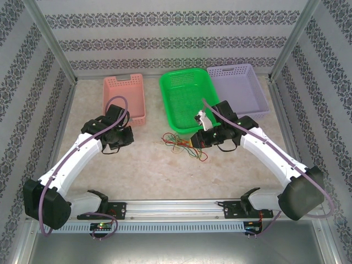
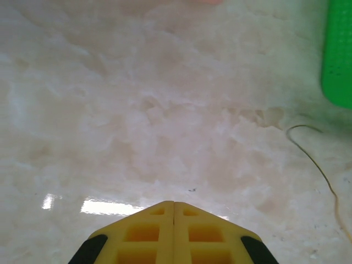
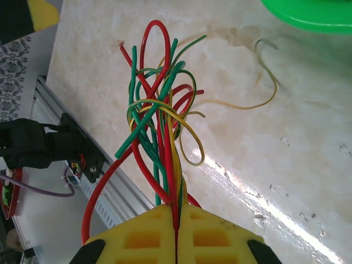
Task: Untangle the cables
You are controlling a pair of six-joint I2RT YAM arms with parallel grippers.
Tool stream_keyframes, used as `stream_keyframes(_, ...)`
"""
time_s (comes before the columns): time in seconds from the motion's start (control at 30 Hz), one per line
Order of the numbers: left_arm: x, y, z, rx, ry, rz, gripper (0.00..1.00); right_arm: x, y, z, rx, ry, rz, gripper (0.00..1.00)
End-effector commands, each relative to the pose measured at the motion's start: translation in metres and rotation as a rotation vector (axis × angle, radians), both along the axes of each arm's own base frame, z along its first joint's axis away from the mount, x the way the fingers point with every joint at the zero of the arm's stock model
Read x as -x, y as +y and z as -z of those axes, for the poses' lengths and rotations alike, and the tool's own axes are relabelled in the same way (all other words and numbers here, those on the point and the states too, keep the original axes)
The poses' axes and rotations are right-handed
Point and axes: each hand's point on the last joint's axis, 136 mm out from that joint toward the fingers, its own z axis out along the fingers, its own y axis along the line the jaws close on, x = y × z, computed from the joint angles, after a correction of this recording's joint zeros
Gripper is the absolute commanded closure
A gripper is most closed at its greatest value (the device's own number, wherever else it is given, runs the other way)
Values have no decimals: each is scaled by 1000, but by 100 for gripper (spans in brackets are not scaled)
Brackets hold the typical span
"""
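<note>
Table (image 1: 165,176): pale marbled top, aluminium rail (image 1: 176,208) along near edge. L arm (image 1: 71,159) and R arm (image 1: 275,157): white w/ black joints, reaching in from near corners toward green basket (image 1: 186,99). Green basket: mesh-walled, at back centre of table; corner also seen in L wrist view (image 2: 338,52), rim in R wrist view (image 3: 313,14). Purple basket (image 1: 239,88): hard against R side of green basket, actual contact not clear. Pink basket (image 1: 125,98): smaller, L of green basket, apart from it. L gripper (image 1: 127,135) (image 2: 174,204): near-left of green basket, yellow fingers (image 2: 148,231) pressed flush together over bare tabletop. R gripper (image 1: 195,142) (image 3: 176,212): just in front of green basket's near rim, yellow fingers (image 3: 143,236) pinching a bundle of cables at its base. Cables (image 1: 184,146) (image 3: 159,115): thin red, green and yellow wires, looped and crossed over one another, fanning out from R gripper's pinch above tabletop; rest of tangle also hanging above table just in front of green basket's near edge. Stray yellowish wire (image 2: 319,165) (image 3: 264,82): curved, flat on table, close to green basket's near corner.
</note>
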Motion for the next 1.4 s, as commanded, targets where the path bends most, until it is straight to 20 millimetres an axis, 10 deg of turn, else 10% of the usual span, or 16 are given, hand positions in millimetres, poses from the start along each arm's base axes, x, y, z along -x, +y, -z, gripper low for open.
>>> stream_keyframes(0.0,7,6,-3,5,14,-41,95,4,-6,0,26,6,25,100)
stream_keyframes(0.07,2,-11,-18,123,-18,-52,75,3,-6,0,53,1,29,100)
stream_keyframes(0.33,3,-117,-82,642,70,-256,53,-12,23,4,44,29,129,100)
stream_keyframes(0.83,13,-179,-22,800,287,-469,55,-3,88,8,-18,59,56,100)
stream_keyframes(0.97,23,-161,-6,732,287,-491,98,-3,83,10,-17,64,70,100)
stream_keyframes(1.2,46,-51,-8,435,140,-511,100,-16,32,15,-57,129,128,100)
stream_keyframes(1.37,47,-15,7,477,90,-587,100,-10,17,12,-60,137,61,100)
